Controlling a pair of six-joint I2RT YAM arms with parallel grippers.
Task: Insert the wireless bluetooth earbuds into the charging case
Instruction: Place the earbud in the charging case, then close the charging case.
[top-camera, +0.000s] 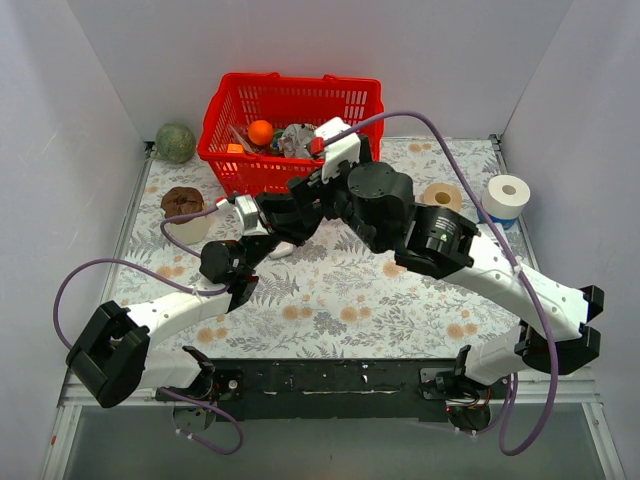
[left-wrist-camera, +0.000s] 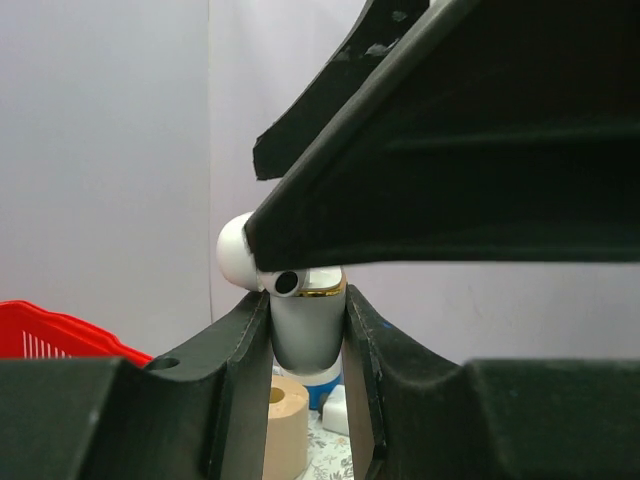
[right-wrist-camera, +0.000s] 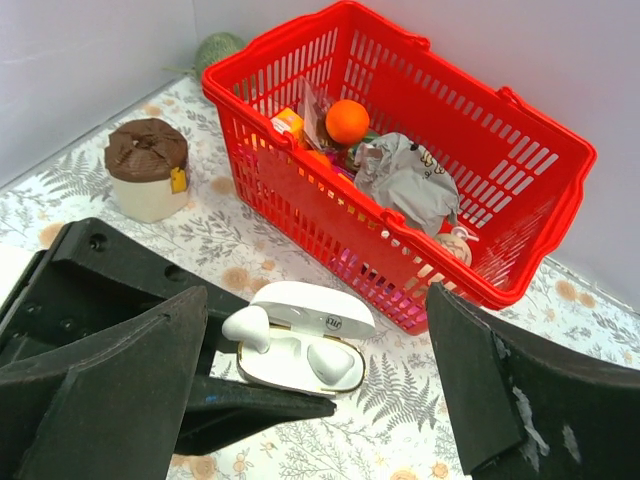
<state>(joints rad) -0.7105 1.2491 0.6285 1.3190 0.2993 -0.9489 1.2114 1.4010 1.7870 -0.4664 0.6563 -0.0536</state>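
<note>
Left claw (left-wrist-camera: 305, 345) pinches the open charging case (right-wrist-camera: 292, 378): one earbud (right-wrist-camera: 328, 360) seated, the other earbud (right-wrist-camera: 247, 328) perched half-in; right claw (right-wrist-camera: 318, 295) spread above.

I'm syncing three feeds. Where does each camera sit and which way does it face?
Top external: above, behind the bases, looking down on the floral-cloth table; left arm, right arm show.
Left wrist: looks along the left gripper, shut on the white oval plastic charging case.
Right wrist: looks down past the open right gripper at that case.
Shared: both wrists see the case.
</note>
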